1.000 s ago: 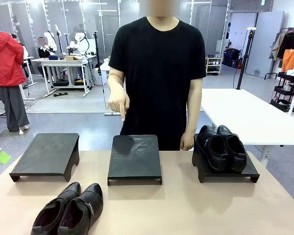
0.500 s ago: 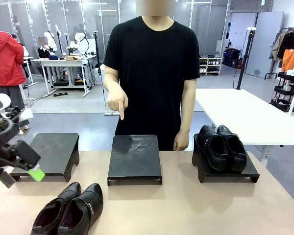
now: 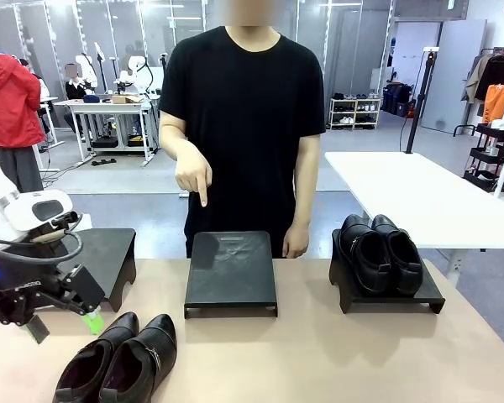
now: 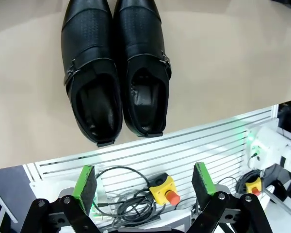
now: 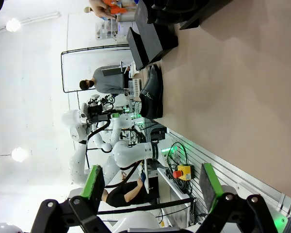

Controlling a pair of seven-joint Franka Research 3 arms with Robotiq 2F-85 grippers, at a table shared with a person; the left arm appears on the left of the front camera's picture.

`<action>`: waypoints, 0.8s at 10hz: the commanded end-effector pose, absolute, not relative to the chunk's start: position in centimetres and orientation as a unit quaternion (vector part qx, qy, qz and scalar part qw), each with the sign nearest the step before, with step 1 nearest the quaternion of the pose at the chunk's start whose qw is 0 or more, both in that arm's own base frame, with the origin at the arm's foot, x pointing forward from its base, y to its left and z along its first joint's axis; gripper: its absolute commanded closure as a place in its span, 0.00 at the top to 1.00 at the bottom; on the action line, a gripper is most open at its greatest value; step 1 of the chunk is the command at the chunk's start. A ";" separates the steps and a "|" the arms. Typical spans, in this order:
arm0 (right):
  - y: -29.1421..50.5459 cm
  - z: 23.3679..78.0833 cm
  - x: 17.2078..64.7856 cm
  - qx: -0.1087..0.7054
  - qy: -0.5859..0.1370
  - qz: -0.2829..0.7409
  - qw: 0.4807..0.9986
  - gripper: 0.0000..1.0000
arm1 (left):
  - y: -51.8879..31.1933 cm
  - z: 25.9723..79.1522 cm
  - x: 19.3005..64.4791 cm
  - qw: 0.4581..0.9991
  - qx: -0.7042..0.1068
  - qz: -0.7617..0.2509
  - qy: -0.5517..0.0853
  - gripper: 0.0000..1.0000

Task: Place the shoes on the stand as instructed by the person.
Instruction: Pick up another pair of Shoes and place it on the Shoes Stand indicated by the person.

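Observation:
A strap-and-buckle pair of shoes (image 3: 118,361) (image 4: 114,73) (image 5: 153,92) lies on the table's near left. The plain pair of shoes (image 3: 380,252) sits on the right stand (image 3: 433,298). The person (image 3: 239,109) stands at the far side, one hand (image 3: 193,178) pointing down at the bare middle stand (image 3: 231,269). My left gripper (image 3: 65,326) (image 4: 143,180) hangs open just left of the buckle pair, over the table's near edge, holding nothing. My right gripper (image 5: 151,183) is open and empty, off the table's edge and far from the shoes.
A bare left stand (image 3: 92,260) stands behind my left gripper. Cables and a red stop button (image 4: 172,196) lie below the table's near edge (image 4: 150,150). A second white table (image 3: 420,193) stands at the back right.
My left arm has come in from the left and dropped toward the buckle pair. The person has shifted a little left, still pointing at the middle stand.

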State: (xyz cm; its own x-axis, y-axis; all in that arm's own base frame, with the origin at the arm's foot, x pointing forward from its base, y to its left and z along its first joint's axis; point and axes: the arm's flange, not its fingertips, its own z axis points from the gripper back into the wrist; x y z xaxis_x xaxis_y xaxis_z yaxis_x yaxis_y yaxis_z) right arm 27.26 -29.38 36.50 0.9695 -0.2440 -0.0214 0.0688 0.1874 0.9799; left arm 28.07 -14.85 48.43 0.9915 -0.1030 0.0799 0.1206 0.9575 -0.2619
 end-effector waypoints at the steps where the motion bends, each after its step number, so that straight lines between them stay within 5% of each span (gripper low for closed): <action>1: -29.2 36.7 26.8 0.628 -0.066 -0.100 0.769 1.00 | -14.4 48.8 27.8 0.988 -0.136 -0.059 -0.032 1.00; 8: -29.2 36.7 26.8 0.628 -0.066 -0.100 0.769 1.00 | -14.4 48.8 28.1 0.987 -0.146 -0.059 -0.032 1.00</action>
